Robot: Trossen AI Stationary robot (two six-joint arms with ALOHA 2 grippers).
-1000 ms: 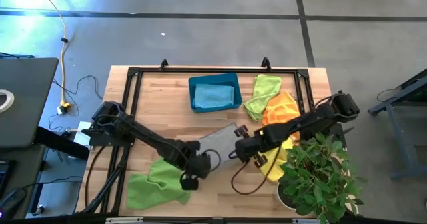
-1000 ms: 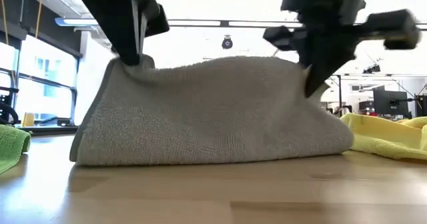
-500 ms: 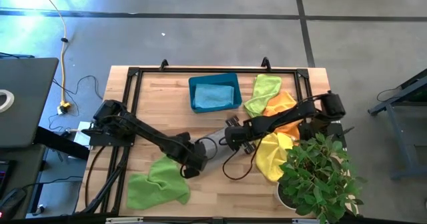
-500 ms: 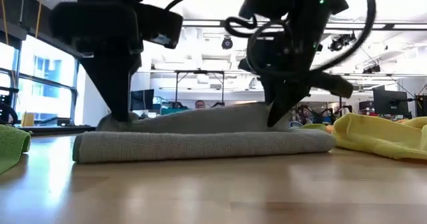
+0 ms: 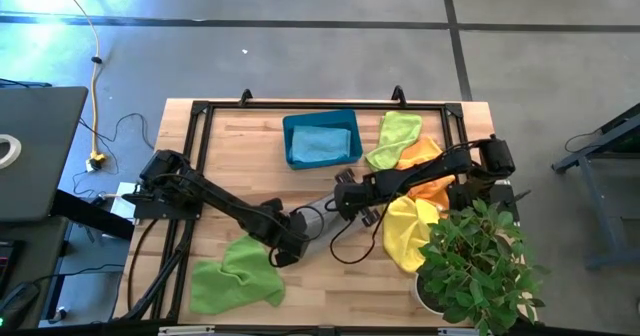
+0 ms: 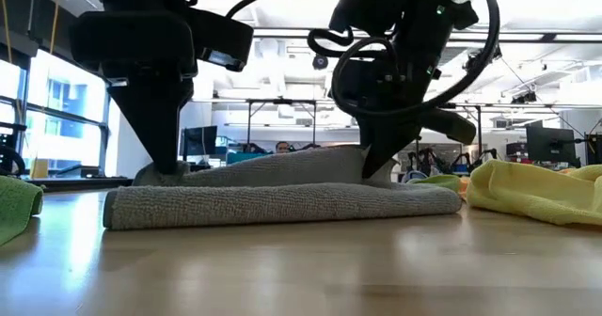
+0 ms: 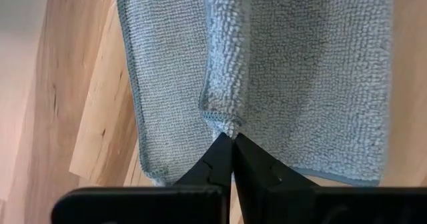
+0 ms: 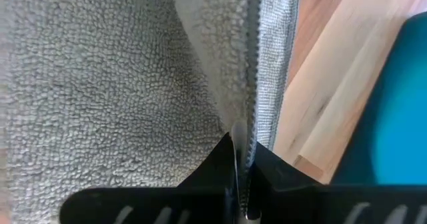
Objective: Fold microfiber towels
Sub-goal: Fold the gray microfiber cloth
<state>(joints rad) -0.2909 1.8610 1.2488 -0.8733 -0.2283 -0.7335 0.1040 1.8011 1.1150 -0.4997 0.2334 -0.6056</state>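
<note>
The high view looks straight down from well above, taking in the whole table (image 5: 240, 146), both arms and the floor around it. The low view sits at table-top height and looks level across the wood into the room behind, very near the grey towel (image 6: 282, 198), which also lies mid-table in the high view (image 5: 325, 216). Each wrist view looks along its own arm's jaws, close onto that same towel (image 7: 300, 71) (image 8: 100, 91).
</note>
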